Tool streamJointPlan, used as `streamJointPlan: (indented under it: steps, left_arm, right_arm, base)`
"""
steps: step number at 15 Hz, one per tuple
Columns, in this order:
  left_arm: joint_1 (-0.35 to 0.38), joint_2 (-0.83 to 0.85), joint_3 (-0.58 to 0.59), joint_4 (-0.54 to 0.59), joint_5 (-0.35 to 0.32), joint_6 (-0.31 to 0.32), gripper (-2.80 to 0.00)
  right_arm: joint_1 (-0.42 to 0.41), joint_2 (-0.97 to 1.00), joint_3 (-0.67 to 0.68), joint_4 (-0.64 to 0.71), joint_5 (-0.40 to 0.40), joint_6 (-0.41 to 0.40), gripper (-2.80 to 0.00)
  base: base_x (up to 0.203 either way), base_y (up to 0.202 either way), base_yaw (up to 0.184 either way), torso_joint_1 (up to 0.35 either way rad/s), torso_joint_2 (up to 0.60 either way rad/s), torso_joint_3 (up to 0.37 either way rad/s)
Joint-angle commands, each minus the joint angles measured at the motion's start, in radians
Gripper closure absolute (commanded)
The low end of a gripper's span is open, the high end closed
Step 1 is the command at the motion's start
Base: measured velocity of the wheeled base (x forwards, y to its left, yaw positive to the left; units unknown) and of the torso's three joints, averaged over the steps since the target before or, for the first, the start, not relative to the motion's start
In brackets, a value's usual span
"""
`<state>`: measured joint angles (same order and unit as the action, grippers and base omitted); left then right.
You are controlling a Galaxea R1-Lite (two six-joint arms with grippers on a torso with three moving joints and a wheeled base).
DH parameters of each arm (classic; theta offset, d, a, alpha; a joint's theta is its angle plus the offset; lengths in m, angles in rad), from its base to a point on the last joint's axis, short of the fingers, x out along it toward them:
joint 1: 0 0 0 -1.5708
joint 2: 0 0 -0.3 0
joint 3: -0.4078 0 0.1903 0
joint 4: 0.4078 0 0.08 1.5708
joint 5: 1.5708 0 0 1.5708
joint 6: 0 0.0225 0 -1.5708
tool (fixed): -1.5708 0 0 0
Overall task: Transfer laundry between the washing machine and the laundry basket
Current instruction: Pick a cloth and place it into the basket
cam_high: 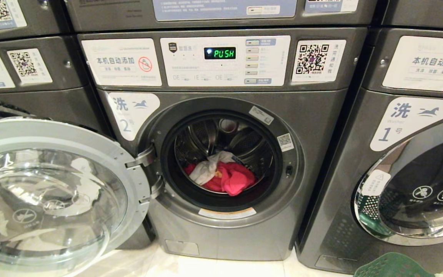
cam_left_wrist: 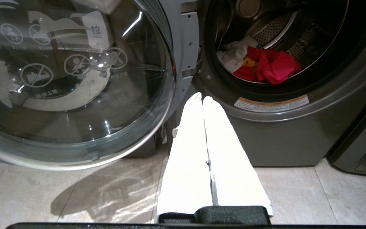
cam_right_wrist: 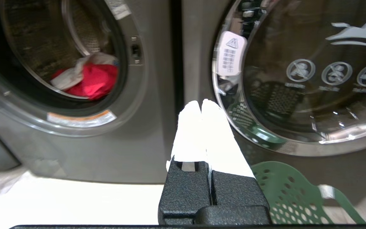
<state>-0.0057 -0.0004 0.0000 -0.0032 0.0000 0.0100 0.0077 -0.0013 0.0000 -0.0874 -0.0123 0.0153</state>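
The left claw [cam_left_wrist: 202, 99] hangs low over the floor with its fingers pressed together on nothing, in front of the open washing machine [cam_high: 221, 161] and beside its swung-out glass door [cam_high: 48, 192]. The right claw [cam_right_wrist: 201, 103], likewise closed and empty, sits just above the green laundry basket [cam_right_wrist: 284, 194]. Inside the drum lies the laundry [cam_high: 221, 177], red cloth with a white piece on it.

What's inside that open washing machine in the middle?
Inside the drum lies a small heap: a red garment with a white cloth partly over it. Anything beneath the heap is covered.
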Motion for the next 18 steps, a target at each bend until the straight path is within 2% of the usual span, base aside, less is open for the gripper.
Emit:
streamJointPlan:
  steps: [1,9,18]
  left_arm:
    - [0.0,0.0,0.002,0.0,0.0,0.001,0.0]
    - [0.0,0.0,0.002,-0.001,-0.001,0.002,0.0]
    - [0.0,0.0,0.002,0.002,-0.002,0.006,0.0]
  right_arm:
    - [0.0,0.001,0.034,-0.002,0.0,0.0,0.0]
    - [0.0,0.001,0.034,-0.002,0.0,0.0,0.0]
    - [0.0,0.001,0.034,-0.002,0.0,0.0,0.0]
  base:
    - [0.0,0.0,0.0,0.0,0.0,0.0]
    - [0.0,0.02,0.0,0.001,0.0,0.0]
    - [0.0,0.188,-0.003,0.001,0.0,0.003]
